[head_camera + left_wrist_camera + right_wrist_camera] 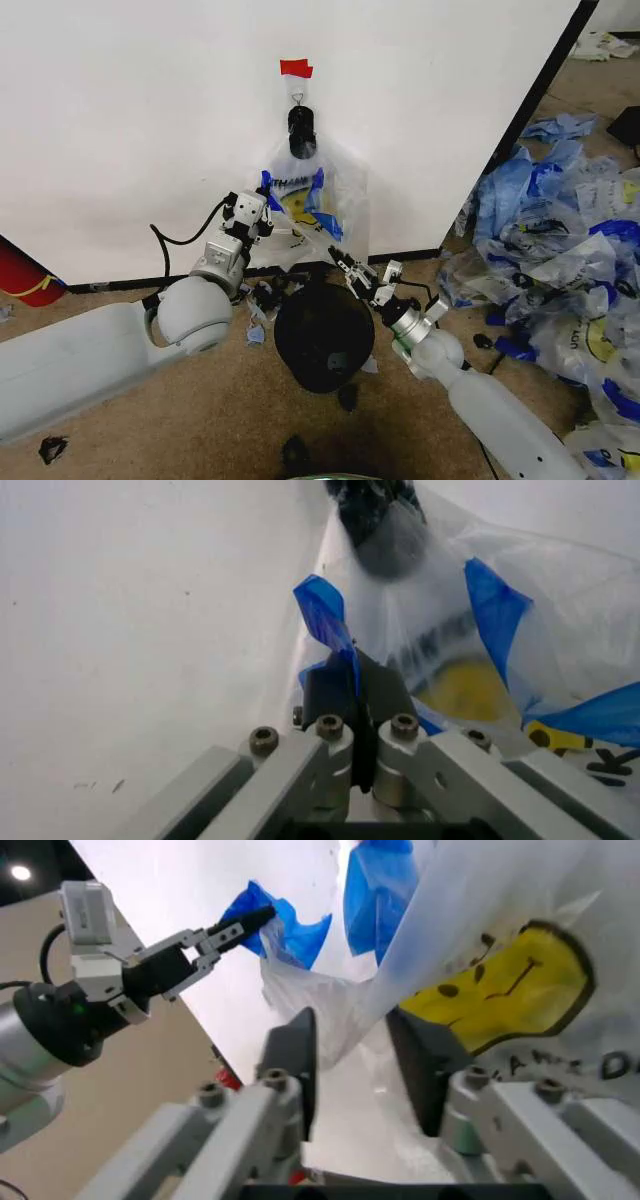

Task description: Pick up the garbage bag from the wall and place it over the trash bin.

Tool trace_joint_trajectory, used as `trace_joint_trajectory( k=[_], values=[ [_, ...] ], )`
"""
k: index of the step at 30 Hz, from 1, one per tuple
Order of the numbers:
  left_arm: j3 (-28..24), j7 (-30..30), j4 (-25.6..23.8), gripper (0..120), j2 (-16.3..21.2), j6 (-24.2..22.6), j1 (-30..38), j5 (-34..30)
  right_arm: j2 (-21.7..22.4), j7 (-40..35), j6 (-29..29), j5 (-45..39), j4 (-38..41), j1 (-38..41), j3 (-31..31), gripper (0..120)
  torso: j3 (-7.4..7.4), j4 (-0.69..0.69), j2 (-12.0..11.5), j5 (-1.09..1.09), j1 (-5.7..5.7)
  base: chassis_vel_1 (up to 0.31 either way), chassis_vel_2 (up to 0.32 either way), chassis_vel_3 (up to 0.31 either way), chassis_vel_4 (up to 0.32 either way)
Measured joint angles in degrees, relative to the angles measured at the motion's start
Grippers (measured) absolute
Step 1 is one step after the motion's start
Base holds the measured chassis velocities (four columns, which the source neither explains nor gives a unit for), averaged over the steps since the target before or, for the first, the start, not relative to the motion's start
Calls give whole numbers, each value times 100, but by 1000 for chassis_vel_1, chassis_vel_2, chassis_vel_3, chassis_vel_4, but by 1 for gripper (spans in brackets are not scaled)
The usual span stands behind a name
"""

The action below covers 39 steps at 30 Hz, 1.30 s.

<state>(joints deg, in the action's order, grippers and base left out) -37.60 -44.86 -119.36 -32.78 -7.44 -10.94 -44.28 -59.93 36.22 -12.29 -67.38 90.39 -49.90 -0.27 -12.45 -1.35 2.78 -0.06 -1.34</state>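
Left gripper (355, 676) is up at the garbage bag (305, 195), jaws clenched on the blue-edged handle (322, 615) on the bag's left side. Right gripper (350, 1057) sits lower, jaws spread, with a fold of the bag's thin film running between its fingers (293, 1054), not yet pinched.

Bag hangs on the white wall (130, 120) from a small metal hook (297, 92) under a red tape strip (296, 68). A black clump (302, 130) sits at the top of the bag, can't tell what it is. Black trash bin (322, 335) stands on the floor directly below, between the two arms.

Handling, my read: film is very light, limp, slick, and tears easily. No stiffness, so it will sag and collapse once off the hook. Best grips are the doubled blue handle edges, one per side, so the mouth can be pulled open. Pinching the printed smiley panel (505, 994) alone risks slipping or stretching the film.

Pile of similar bags (565, 250) lies on the floor to the right, well apart.
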Motion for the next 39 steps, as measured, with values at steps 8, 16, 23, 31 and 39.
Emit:
trace_joint_trajectory(
  k=[8,16,23,31,39],
  values=[
    [23,-10,23,0,-37,0,7,-53,390,-247,-83,369,235,-277,289,56,0,1,0,1,0,0,0,0,0],
    [119,-19,47,0,-6,9,50,-126,1172,-327,-23,362,975,-500,815,87,0,-2,0,3,0,0,0,0,0],
    [358,5,20,0,141,38,-257,-100,1899,-1006,88,-87,1647,942,140,100,0,2,0,-3,0,0,0,0,0],
    [379,34,58,0,39,73,-384,-65,1541,-1816,175,-157,1062,2493,-1500,100,-1,-1,0,1,-1,0,0,0,0],
    [400,55,177,0,-26,121,-494,-16,1050,-2158,240,-248,1023,3068,-2209,100,-1,2,0,-1,-1,0,0,0,0]
  ],
)
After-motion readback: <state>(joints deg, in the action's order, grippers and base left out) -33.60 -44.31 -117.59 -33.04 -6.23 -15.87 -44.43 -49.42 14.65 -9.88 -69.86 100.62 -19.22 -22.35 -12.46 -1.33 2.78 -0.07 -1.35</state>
